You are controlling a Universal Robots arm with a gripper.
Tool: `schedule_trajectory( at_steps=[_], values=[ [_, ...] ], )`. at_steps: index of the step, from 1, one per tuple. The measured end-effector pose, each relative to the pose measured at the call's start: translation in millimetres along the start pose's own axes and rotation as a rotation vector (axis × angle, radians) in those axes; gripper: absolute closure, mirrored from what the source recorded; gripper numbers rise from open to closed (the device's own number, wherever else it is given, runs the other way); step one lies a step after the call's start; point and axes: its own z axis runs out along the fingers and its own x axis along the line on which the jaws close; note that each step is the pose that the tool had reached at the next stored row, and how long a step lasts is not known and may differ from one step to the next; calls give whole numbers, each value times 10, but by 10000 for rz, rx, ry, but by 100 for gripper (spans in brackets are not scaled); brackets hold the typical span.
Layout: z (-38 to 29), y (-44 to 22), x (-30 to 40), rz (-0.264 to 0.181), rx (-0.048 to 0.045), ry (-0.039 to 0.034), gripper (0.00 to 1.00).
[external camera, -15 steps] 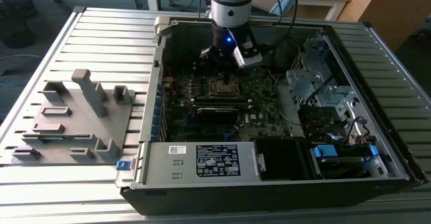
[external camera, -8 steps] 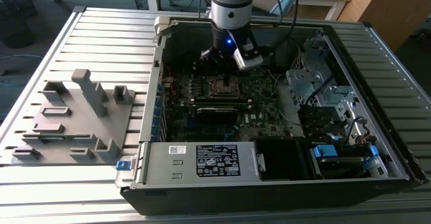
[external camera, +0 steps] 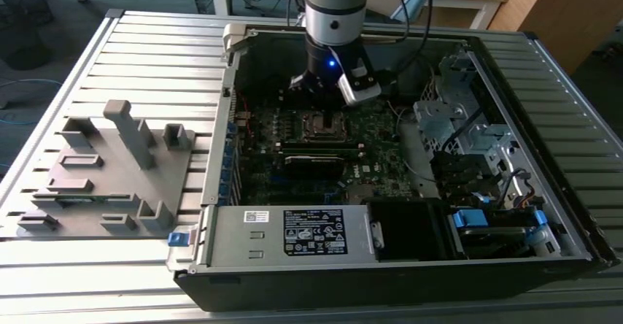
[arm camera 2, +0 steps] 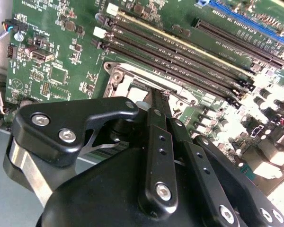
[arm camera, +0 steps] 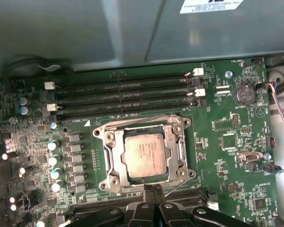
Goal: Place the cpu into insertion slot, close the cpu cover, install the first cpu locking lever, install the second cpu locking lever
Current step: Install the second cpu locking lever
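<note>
We're seeing the end effector (arm camera: 152,190), fingers pressed together, hovering just beside the cpu (arm camera: 145,154) lying under the cpu cover (arm camera: 179,142).

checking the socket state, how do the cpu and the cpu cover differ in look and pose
In the first wrist view, the cpu is a solid flat square with a dull grey-brown top, while the cpu cover is a thin silvery frame with an open window. The cpu lies in the middle; the cpu cover runs around it. Both are square and lie flat at the socket.
</note>
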Motion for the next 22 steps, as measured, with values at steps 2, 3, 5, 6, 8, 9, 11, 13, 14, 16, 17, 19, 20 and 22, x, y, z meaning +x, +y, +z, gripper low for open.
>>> schedule_trajectory(
  at_steps=[2, 3, 5, 6, 8, 9, 11, 13, 14, 16, 17, 19, 20, 22],
  values=[
    [1, -18, -2, 0, 0, 0, 90],
    [0, -28, -4, 0, 1, 0, 90],
    [1, -46, -6, 0, 0, 0, 90],
    [1, -55, -7, 0, 0, 0, 90],
    [2, -71, -9, 0, 0, 0, 90],
    [2, -79, -10, 0, -1, -1, 90],
    [2, -90, -11, 0, 0, 0, 90],
    [3, -96, -9, 2, -1, -1, 90],
    [3, -97, -8, 1, -2, -1, 90],
    [3, -101, 0, 1, -1, -2, 90],
    [3, -103, 5, 0, -1, -4, 90],
    [3, -106, 19, 0, -1, -8, 90],
    [3, -108, 28, 0, -1, -11, 90],
    [3, -111, 48, 1, -2, -19, 90]
  ],
)
